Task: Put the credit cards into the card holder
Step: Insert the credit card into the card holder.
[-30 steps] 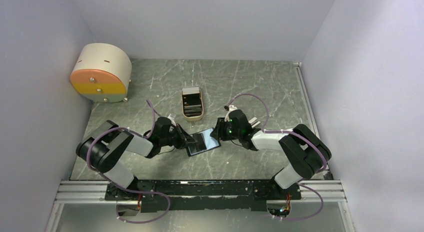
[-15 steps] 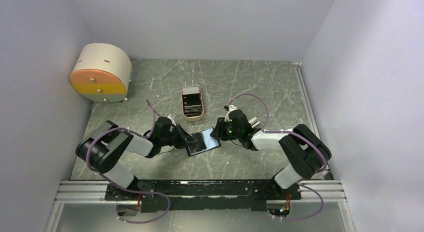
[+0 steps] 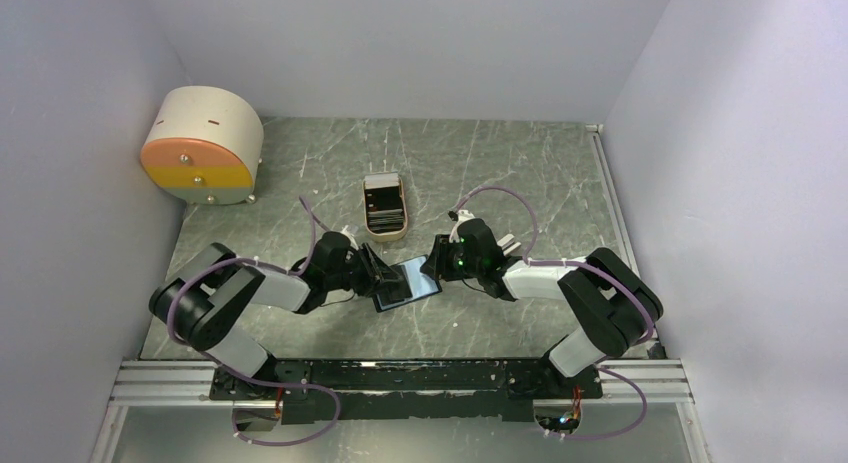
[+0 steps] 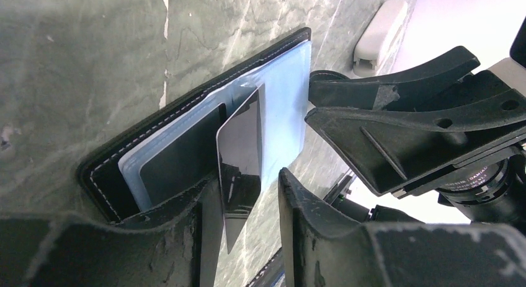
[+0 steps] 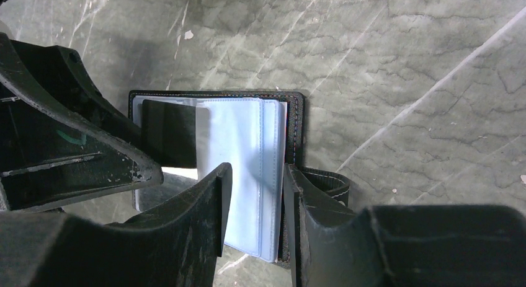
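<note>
The card holder [image 3: 408,283] lies open on the table between both grippers, its blue-grey pockets up; it also shows in the left wrist view [image 4: 282,95] and the right wrist view [image 5: 239,126]. A dark glossy credit card [image 4: 242,157] stands tilted against it, its lower part beside one finger of my left gripper [image 4: 248,178], with a clear gap to the other finger. In the right wrist view this card [image 5: 170,135] lies over the holder's left part. My right gripper [image 5: 257,169] is partly open, its tips straddling the holder's right edge. More credit cards [image 3: 385,211] sit in the beige tray.
The beige oblong tray [image 3: 384,235] stands just behind the holder; it also shows in the left wrist view [image 4: 379,30]. A big beige-and-orange round box [image 3: 203,146] stands at the back left. The two grippers [image 3: 378,271] [image 3: 432,267] are close together over the holder.
My left gripper has shifted a little right and away from the base, toward the holder. The right arm and the holder have not visibly moved.
</note>
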